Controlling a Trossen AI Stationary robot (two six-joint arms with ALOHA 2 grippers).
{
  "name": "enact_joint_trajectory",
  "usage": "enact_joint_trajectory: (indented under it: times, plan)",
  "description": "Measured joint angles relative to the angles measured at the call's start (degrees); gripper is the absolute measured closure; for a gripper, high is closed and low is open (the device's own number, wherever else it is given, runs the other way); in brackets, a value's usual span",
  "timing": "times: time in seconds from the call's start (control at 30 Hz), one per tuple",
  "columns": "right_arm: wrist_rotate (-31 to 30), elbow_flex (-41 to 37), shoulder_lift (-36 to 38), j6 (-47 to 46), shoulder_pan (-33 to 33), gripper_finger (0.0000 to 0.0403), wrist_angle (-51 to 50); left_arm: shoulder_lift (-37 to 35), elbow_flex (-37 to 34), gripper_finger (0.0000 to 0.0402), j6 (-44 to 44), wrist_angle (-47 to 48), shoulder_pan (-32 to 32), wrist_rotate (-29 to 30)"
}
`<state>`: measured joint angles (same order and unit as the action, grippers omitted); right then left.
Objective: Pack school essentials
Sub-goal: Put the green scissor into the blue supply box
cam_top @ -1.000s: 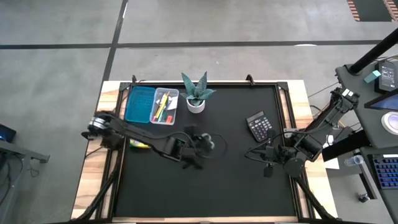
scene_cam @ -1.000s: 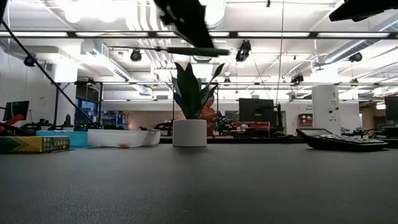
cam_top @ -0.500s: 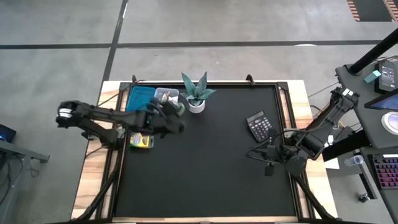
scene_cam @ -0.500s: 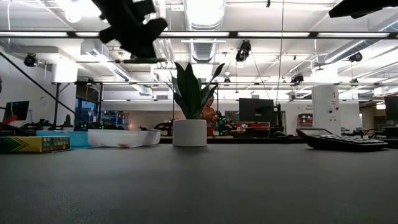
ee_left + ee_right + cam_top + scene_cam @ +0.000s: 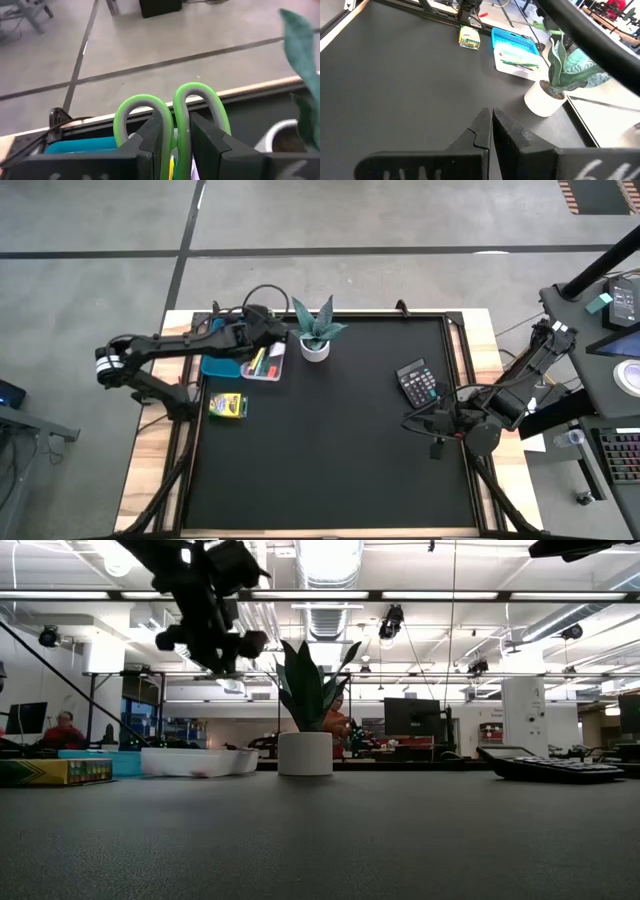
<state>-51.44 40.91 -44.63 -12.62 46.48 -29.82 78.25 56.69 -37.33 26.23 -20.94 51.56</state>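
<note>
Surveying the table from above, we find the left gripper (image 5: 262,332) raised over the clear pencil tray (image 5: 268,364) at the rear left, just beside the potted plant (image 5: 317,330). Its fingers are clamped on the green-handled scissors (image 5: 172,117): in the left wrist view both green loops stand up between and around the two dark fingers (image 5: 156,136), with the blades hidden below. In the low view this gripper (image 5: 215,635) hangs well above the tabletop, over the tray (image 5: 198,761) and left of the plant (image 5: 308,700).

We note the tray holds several thin coloured pens (image 5: 258,361), yellow and red among them; the individual items are too small to separate. A blue lid or case (image 5: 222,366) lies against the tray's left side. The yellow crayon box (image 5: 227,405) rests flat on the mat, near the tray and toward the front, apart from it.

We record the right gripper (image 5: 437,425) waiting raised well above the table at its right side, near the calculator (image 5: 417,382), its fingers (image 5: 481,131) pressed together with nothing between them.

A person sits in the room beyond the table (image 5: 65,730).
</note>
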Motion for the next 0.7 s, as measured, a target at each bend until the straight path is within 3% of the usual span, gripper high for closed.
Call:
enact_joint_trajectory:
  times: [0.23, 0.7]
  plan:
    - [0.39, 0.0, -0.41, 0.2, 0.0, 0.0394, -0.27, 4.13, -3.14, 0.0344, -1.99, -11.04, -2.63, -1.6]
    - [0.42, 0.0, -0.43, 0.07, 0.0, 0.0394, -0.13, 11.45, -3.89, 0.0328, -7.86, -9.77, -4.78, -2.15]
